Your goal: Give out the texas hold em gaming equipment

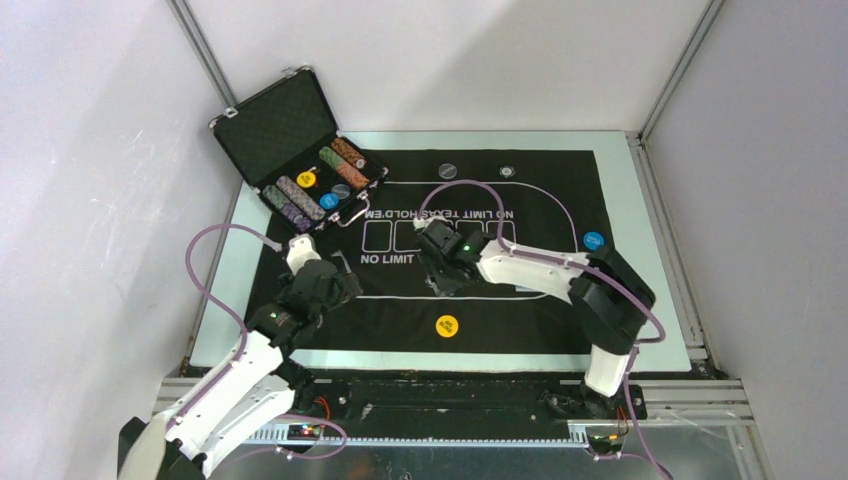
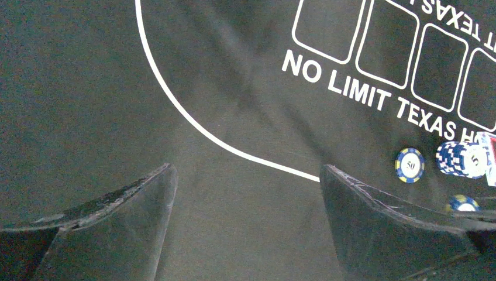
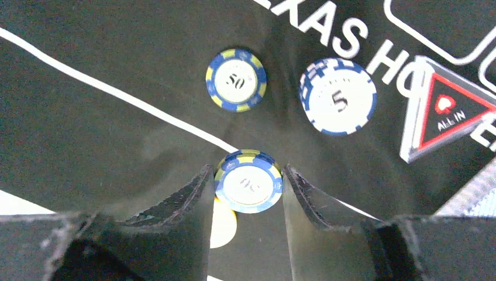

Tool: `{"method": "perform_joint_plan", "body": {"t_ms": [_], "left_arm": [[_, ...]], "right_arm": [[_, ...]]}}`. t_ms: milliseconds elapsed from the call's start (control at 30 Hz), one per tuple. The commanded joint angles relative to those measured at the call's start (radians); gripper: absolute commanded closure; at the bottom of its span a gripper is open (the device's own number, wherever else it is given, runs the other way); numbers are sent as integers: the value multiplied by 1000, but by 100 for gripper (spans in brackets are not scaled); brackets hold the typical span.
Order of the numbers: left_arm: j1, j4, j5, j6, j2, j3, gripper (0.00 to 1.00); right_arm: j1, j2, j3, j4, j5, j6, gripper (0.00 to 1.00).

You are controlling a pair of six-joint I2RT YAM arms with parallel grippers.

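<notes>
Right claw [image 3: 246,173] grips a blue-yellow chip [image 3: 248,188], perhaps a short stack.

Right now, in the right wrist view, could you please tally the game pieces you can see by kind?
Blue-and-yellow 50 chips: 2, one held in the right gripper
Stack of blue-and-white 5 chips: 1
Red-black ALL IN triangle marker: 1
Yellow disc, partly hidden: 1
Deck of cards, partly in view: 1
Total: 6

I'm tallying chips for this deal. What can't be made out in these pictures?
Top view: everything under the right claw, hidden by it.
Right wrist: how many gripped chips; stacked, seen from above.
Left wrist: one chip behind the finger; marker cut by the edge.
Top view: values of case chips, too small.
</notes>
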Motion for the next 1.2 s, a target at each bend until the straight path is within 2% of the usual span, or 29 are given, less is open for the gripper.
{"method": "perform_joint_plan", "body": {"t_ms": [0,200,333,533,633,667,700,733,800,933,1167], "left_arm": [[6,23,-5,-10,-9,-7,2],[5,32,-1,-8,6,-7,2],[6,44,11,-6,20,-6,2],[6,51,21,-4,30,-5,2],[6,49,23,-1,29,-5,2],[6,48,23,-1,27,-5,2],[6,47,23,0,25,-5,2],[6,46,24,0,22,-5,2],[6,45,23,1,18,-6,2],[6,41,23,1,11,-6,2],[6,33,16,0,-3,-7,2]], "right_arm": [[6,-133,-73,8,34,41,100],[2,-269,-259,26,7,99,100],[4,-283,-343,58,8,127,100],[6,-274,-384,78,20,160,88],[7,-286,-385,73,20,164,65],[8,-291,-385,71,19,164,52],[8,-305,-385,70,17,164,47],[7,-313,-380,60,17,163,37],[8,-334,-366,41,29,161,27],[9,-367,-322,35,22,132,19],[51,-308,-223,159,-75,16,16]]}}
